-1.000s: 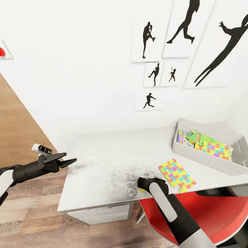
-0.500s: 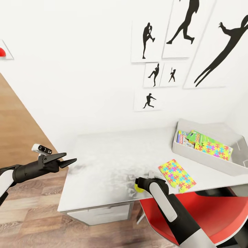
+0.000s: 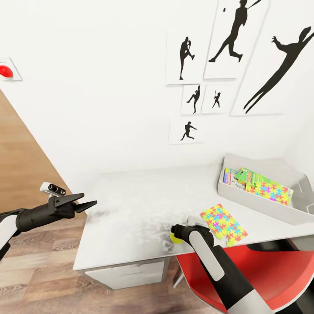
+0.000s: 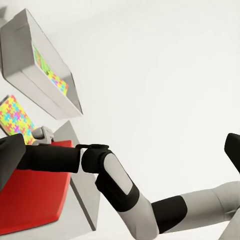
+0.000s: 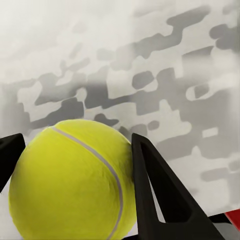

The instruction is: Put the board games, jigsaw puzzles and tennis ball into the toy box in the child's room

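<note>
**Yellow ball clamped at the table's front edge**

Yellow-green tennis ball point(image 5: 70, 182) sits between the two black fingers point(image 5: 160, 200) of the right gripper point(image 3: 176, 235), both pressed against its sides. From the head view the ball point(image 3: 175, 238) shows as a small bright patch at the gripper's tip, over the front edge of the table point(image 3: 131, 209), near the middle of that edge. Whether it rests on the mottled grey top or is lifted off it, I cannot tell.

Jigsaw puzzle point(image 3: 223, 222) lies flat on the table just beside the right wrist, toward the right end, near the front edge. Toy box point(image 3: 261, 205) stands at the back right corner; inside it lie a second bright puzzle panel point(image 3: 268, 192) and a green-edged board game point(image 3: 253, 178).

Left gripper point(image 3: 85, 204) hangs off the table's left end over the wood floor point(image 3: 35, 270), fingers wide open, nothing between them.

Red chair point(image 3: 270, 270) stands under the table's front edge, right side.
</note>
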You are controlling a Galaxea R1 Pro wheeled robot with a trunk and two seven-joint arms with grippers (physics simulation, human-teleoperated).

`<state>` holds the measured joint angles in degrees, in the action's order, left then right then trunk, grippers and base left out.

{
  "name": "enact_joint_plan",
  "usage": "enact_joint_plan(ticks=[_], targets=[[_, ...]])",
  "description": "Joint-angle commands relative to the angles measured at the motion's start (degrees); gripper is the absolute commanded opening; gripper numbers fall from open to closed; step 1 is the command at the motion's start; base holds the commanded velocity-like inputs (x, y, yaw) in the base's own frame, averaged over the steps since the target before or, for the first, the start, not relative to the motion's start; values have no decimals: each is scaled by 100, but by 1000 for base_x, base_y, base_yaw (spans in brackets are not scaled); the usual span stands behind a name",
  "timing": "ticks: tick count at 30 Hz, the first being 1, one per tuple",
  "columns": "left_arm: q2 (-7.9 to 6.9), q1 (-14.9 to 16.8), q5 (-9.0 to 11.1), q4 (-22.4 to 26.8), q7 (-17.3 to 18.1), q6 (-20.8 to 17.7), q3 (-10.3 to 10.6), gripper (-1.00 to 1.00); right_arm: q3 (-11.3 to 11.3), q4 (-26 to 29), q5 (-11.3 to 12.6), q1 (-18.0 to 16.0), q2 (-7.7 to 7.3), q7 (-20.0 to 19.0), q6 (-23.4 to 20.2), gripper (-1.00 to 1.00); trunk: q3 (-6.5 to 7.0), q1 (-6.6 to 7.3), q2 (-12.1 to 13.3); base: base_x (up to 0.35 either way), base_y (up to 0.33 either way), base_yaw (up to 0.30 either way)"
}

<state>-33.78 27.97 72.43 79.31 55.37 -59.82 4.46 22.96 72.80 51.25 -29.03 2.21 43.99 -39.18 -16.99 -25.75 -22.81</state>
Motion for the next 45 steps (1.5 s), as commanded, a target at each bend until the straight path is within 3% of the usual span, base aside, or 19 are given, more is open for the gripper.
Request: enact_joint_plan(ticks=[1,20,27,38,45], targets=[[-6,7,8,-3,18,-18,11,100,7,6,69,-6,-1,74,16,-100,-1,-4,-11,0,0,0],[-6,7,8,-3,18,-18,11,100,10,110,78,-4,-17,-16,14,-100,176,-4,-11,-32,-69,0],[-6,7,8,-3,18,-18,11,100,-27,947,85,89,-71,-962,-24,-100,242,-4,-11,-90,-166,0],[-6,7,-1,-174,18,-18,-4,100,-37,1333,147,77,-137,-1545,-60,-100,344,-4,-11,-24,-54,0],[-6,7,-1,-179,18,-18,0,100,-261,1438,201,73,-406,-2601,-63,-100,410,-4,-11,0,0,0]])
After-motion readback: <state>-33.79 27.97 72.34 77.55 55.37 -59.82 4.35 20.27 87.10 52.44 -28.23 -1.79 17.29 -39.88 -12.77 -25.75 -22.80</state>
